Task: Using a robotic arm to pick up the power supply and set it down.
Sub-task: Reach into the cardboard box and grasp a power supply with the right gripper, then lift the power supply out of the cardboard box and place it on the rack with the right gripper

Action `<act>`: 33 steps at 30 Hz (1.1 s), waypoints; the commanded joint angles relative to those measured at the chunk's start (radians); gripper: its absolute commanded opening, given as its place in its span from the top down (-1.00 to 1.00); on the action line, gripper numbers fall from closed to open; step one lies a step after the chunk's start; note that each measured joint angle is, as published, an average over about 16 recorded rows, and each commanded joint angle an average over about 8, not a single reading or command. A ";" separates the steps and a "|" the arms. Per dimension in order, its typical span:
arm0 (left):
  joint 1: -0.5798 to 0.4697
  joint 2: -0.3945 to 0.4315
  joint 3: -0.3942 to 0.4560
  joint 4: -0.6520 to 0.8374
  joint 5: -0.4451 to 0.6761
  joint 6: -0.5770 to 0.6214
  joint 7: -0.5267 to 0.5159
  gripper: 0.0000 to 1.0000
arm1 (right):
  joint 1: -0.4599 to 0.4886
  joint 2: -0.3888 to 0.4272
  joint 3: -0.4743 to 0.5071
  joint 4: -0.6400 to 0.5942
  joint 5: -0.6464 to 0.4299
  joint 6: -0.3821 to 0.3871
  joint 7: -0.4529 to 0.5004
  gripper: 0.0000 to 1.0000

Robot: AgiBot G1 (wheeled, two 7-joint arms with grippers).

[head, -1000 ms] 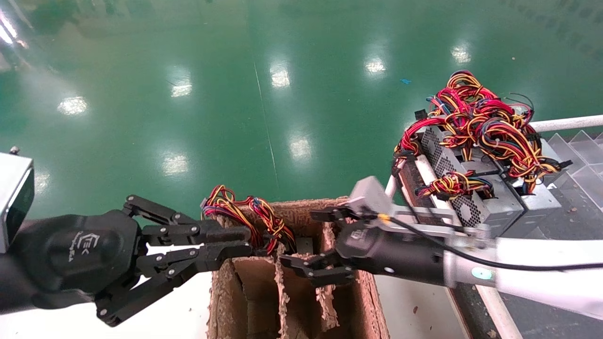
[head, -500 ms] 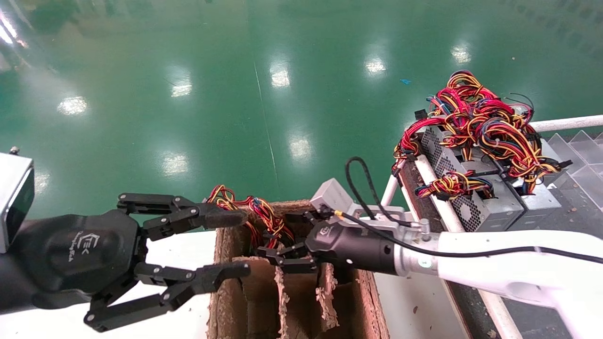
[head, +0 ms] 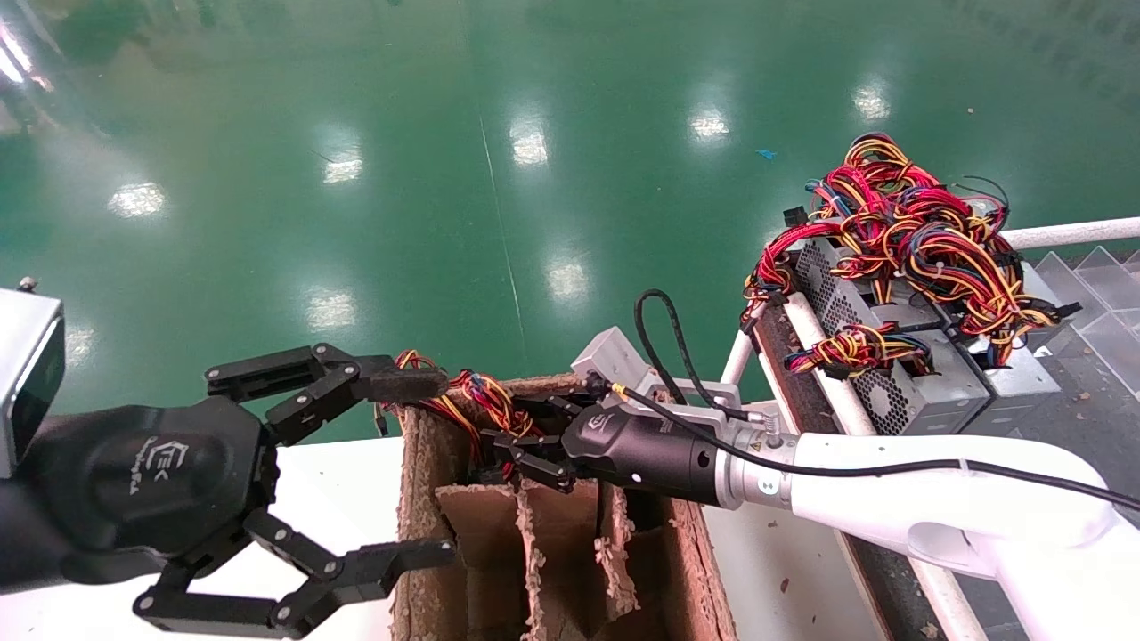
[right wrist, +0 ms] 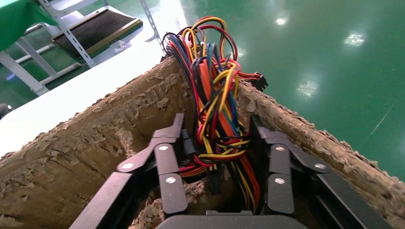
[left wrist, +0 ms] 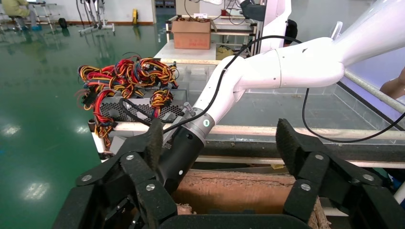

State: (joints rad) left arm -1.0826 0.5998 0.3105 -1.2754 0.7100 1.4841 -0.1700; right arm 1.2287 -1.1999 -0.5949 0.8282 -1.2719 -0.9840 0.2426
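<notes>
Power supply wires (right wrist: pixel 217 112), a bundle of red, yellow, black and blue, rise out of the far left compartment of the cardboard box (head: pixel 686 570); the metal body is hidden down inside the box. My right claw (head: pixel 509 448) reaches into that corner with its two fingers (right wrist: pixel 167 162) spread either side of the bundle, close to the wires but not clamped on them. My left claw (head: pixel 426 472) hangs wide open and empty just beside the box's left wall, above the white desk (head: pixel 329 499). Well apart to the right, at least two more supplies (head: pixel 899 356) sit on a rack (head: pixel 806 320) under a tangle of wires. Green floor (head: pixel 445 178) lies beyond.
</notes>
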 commanded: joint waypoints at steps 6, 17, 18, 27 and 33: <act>0.000 0.000 0.000 0.000 0.000 0.000 0.000 -1.00 | -0.001 -0.002 0.004 -0.010 0.006 0.000 -0.008 1.00; 0.000 0.000 0.001 0.000 0.000 0.000 0.000 -1.00 | -0.009 0.025 0.044 0.005 0.058 -0.014 -0.037 1.00; 0.000 0.000 0.001 0.000 0.000 0.000 0.000 -1.00 | -0.012 0.032 0.053 0.017 0.070 -0.017 -0.041 1.00; 0.000 0.000 0.001 0.000 -0.001 0.000 0.001 -1.00 | -0.047 0.142 0.154 0.180 0.188 -0.031 -0.039 1.00; 0.000 0.000 0.001 0.000 -0.001 -0.001 0.001 -1.00 | -0.043 0.243 0.258 0.285 0.295 -0.024 -0.007 1.00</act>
State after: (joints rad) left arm -1.0829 0.5993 0.3117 -1.2754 0.7091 1.4836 -0.1694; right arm 1.1939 -0.9608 -0.3370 1.0989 -0.9834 -1.0060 0.2256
